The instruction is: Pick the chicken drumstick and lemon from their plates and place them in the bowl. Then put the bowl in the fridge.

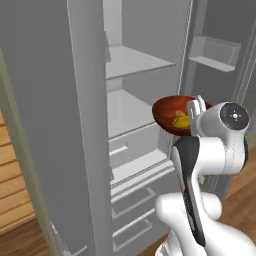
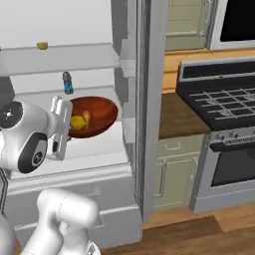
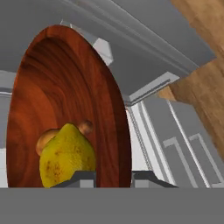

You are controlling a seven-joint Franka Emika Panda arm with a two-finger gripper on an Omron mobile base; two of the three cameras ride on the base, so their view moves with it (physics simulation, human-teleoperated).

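At mid-frame the gripper (image 3: pixel 113 177) was clamped narrowly on the near rim of the one bowl (image 2: pixel 99 113), which held one lemon (image 3: pixel 66 155) and one chicken drumstick (image 3: pixel 85 127), tilted before the open fridge (image 1: pixel 125 65) and its white shelves, wood floor (image 2: pixel 209 231) at upper right.
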